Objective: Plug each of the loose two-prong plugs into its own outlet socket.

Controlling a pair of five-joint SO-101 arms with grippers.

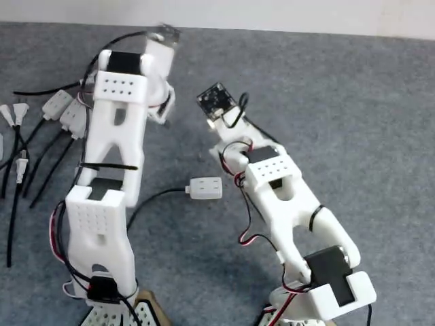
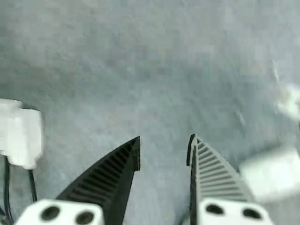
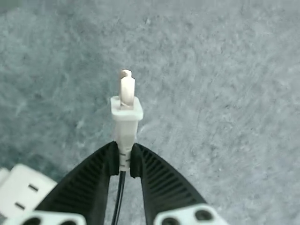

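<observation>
The worktop [image 1: 380, 102] wears grey matt cloth, rough and felt-like. The plug [image 3: 125, 117] is smooth white plastic with 2 dull pale metal prongs [image 3: 126, 86]. The right claw [image 3: 123, 154] and left claw [image 2: 164, 150] are matt black ribbed plastic. The socket [image 1: 205, 188] is smooth white plastic.

High view looks down over the grey mat [image 1: 353, 102]; both wrist views face it closely.

Outlet socket [image 3: 21, 193] cut by edge; white block [image 2: 19, 133] blurred.
</observation>
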